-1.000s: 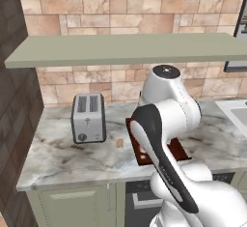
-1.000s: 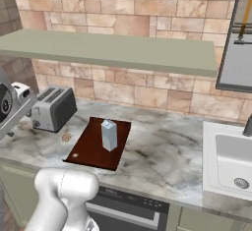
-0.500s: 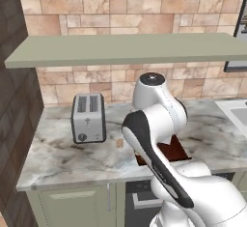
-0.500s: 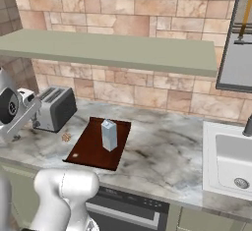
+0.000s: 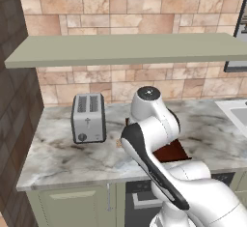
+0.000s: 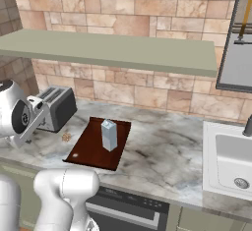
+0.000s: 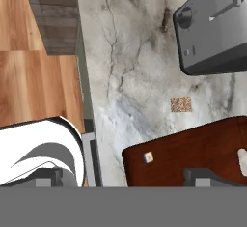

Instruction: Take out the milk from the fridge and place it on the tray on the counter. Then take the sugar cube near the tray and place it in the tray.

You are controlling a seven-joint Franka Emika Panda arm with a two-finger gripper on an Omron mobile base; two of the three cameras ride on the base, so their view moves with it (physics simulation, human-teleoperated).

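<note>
The milk (image 6: 109, 134) stands upright on the dark red-brown tray (image 6: 93, 149), which lies on the marble counter (image 6: 162, 151). The tan speckled sugar cube (image 6: 66, 137) rests on the counter just left of the tray, between it and the toaster. In the hand view the sugar cube (image 7: 181, 104) lies a little beyond the tray (image 7: 193, 144), and the milk (image 7: 242, 159) peeks in at the right edge. My gripper (image 7: 126, 178) is open above the tray's near corner, with nothing between its fingers. The sugar cube (image 5: 118, 144) also shows beside my arm. The fridge is out of view.
A silver toaster (image 6: 54, 108) stands left of the tray, also seen as the toaster (image 5: 88, 117). A tiny white cube (image 7: 148, 157) sits on the tray's corner. A sink (image 6: 231, 161) lies to the right. A shelf (image 6: 113, 50) hangs above. Wood floor (image 7: 34, 91) lies past the counter edge.
My arm has swung to the left over the counter, toward the tray's left end. Milk, tray, sugar cube and toaster have stayed put. The gripper stays open.
</note>
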